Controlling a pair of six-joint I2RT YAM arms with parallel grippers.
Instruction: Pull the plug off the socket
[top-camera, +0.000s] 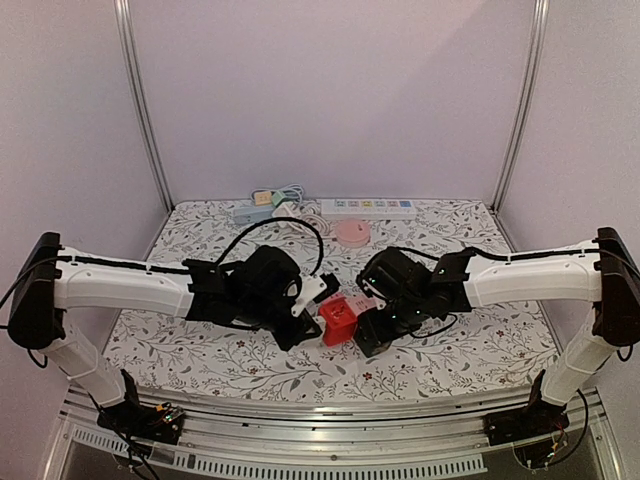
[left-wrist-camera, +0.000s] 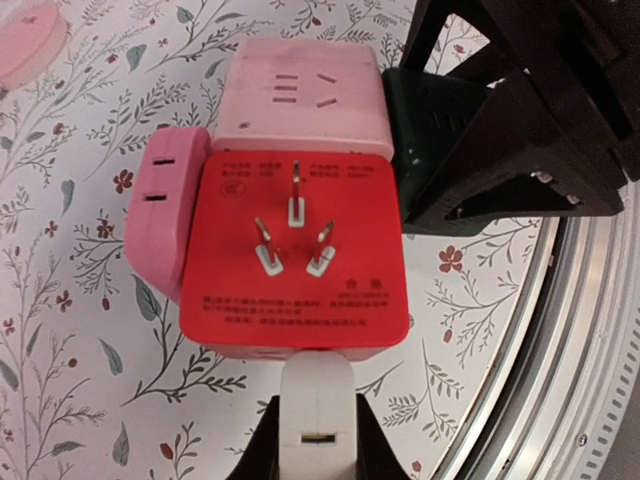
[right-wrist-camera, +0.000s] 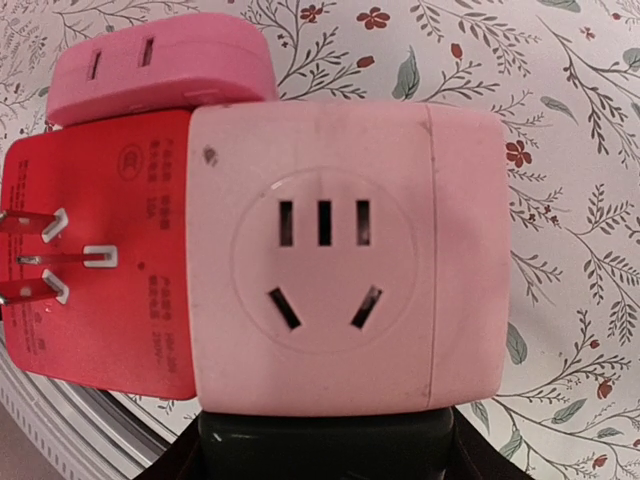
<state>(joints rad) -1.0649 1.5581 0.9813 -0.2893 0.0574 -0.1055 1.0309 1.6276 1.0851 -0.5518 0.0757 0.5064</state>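
Looking down from the top camera, the socket cube (top-camera: 338, 320) is held up above the flowered bench (top-camera: 450, 350) between my two arms, its red face turned up, with a white plug (top-camera: 314, 288) sticking out toward my left arm. My left pincer (top-camera: 305, 300) is at that plug, and my right pincer (top-camera: 372, 328) sits tight against the cube's other side.

From my left wrist, the cube (left-wrist-camera: 295, 240) shows a red labelled face with three metal prongs, a pale pink face above it with slots, and a deeper pink lobe (left-wrist-camera: 162, 205) with two slots on one side. The white plug (left-wrist-camera: 318, 410) enters the cube's near edge. My left pincer (left-wrist-camera: 318, 445) is pressed together on it, dark fingers on both flanks, so the cube lies just past my fingertips.

From my right wrist, the pale pink outlet face (right-wrist-camera: 330, 260) fills the view, with the red pronged face beside it. The cube's own dark green block is on the near side, gripped between that pincer's two fingers
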